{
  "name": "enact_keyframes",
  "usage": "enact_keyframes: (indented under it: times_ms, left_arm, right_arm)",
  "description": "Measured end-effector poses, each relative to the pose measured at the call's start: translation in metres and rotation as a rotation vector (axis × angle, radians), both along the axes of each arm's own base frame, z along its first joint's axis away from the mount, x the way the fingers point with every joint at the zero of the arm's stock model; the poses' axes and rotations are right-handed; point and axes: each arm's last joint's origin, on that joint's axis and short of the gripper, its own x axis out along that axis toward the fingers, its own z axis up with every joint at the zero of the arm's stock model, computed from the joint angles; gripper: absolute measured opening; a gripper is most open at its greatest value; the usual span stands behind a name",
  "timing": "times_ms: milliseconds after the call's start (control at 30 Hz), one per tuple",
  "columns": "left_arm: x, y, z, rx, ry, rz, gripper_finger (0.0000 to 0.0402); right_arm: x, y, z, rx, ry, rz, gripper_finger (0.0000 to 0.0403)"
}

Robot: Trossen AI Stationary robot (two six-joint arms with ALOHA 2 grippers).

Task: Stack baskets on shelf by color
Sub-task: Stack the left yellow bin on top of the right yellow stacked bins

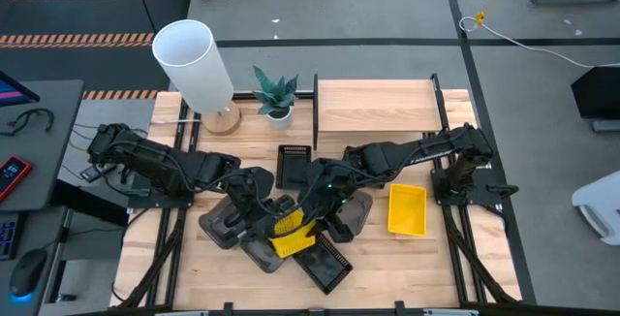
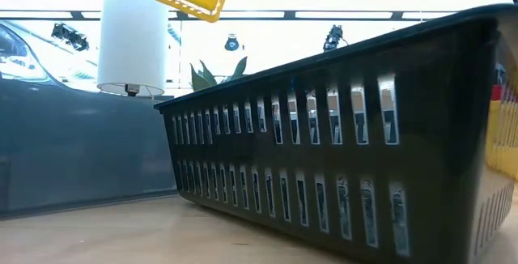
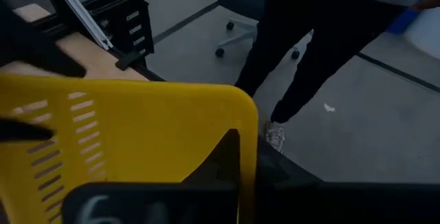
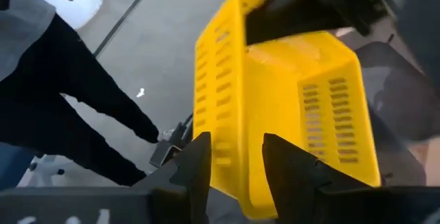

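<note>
Far left on the worktop (image 1: 387, 258): lamp (image 1: 199, 69) and plant (image 1: 275, 93), both out of the way at the back edge.

Left arm reaches in toward centre; left gripper (image 1: 260, 200) sits over the grey baskets (image 1: 228, 224), w/ the lifted yellow basket (image 1: 291, 234) just beside it. Its wrist view is filled by that basket's wall, so it's prob steadying or taking it, but can't tell if the jaws grip anything.

Centre: the yellow basket is off the worktop and tilted; low view shows its corner hanging up high. Right gripper (image 1: 312, 209) is closing on its rim, one finger each side of the wall.

A black basket (image 1: 325, 263) lies below, another (image 1: 293, 166) behind.

Right: second yellow basket (image 1: 407, 209) waits on the worktop. Shelf (image 1: 373, 108) at the back carries no baskets yet.
</note>
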Motion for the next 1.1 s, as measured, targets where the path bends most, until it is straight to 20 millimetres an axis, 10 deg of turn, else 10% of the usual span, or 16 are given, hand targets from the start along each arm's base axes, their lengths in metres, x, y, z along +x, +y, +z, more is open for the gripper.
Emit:
enact_keyframes:
  times_ms: [800,1100]
  left_arm:
    - [0.0007,-0.0021,-0.0008,0.026,0.013,0.086,0.0024]
    - [0.0011,-0.0025,-0.0017,0.011,0.077,0.219,0.0135]
  right_arm:
    - [-0.0024,0.0043,-0.0042,-0.016,0.038,0.005,0.0015]
    - [-0.0028,0.0013,-0.0052,0.002,0.072,-0.020,0.0009]
